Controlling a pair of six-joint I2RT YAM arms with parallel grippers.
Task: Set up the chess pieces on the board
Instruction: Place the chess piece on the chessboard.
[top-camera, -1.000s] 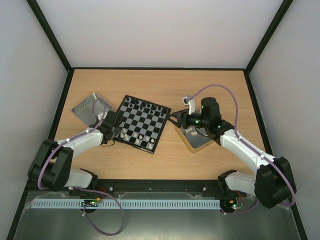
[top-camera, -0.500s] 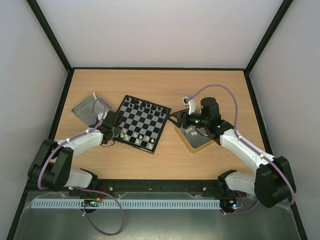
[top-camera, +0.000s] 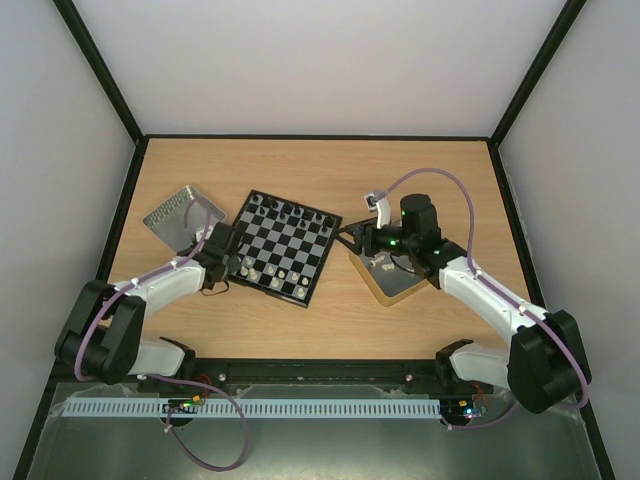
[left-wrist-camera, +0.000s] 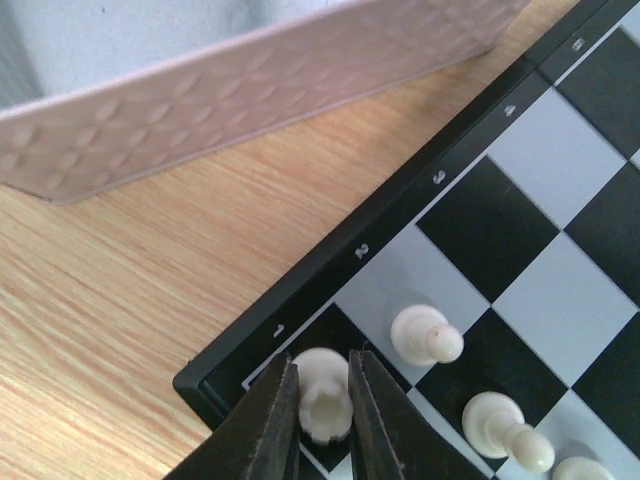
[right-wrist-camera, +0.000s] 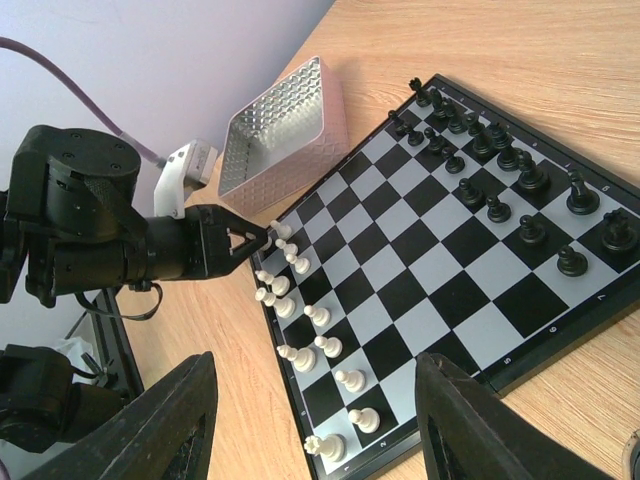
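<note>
Left claw (left-wrist-camera: 324, 362): closed on a white rook (left-wrist-camera: 322, 400), one finger against each side. The rook stands upright on the corner square of the board (top-camera: 285, 245), by the numeral 1 on the border. A white pawn (left-wrist-camera: 425, 335) stands on the next square in.

Right claw (right-wrist-camera: 318, 370): fingers spread wide, nothing between them. It hangs over a wooden tray (top-camera: 395, 287) right of the board.

White pieces (right-wrist-camera: 300, 320) stand in two rows along the board's near edge. Black pieces (right-wrist-camera: 500, 170) stand along the far edge.

A metal tray (top-camera: 180, 210) sits on the counter (top-camera: 330, 175) just beyond the board's left corner.
</note>
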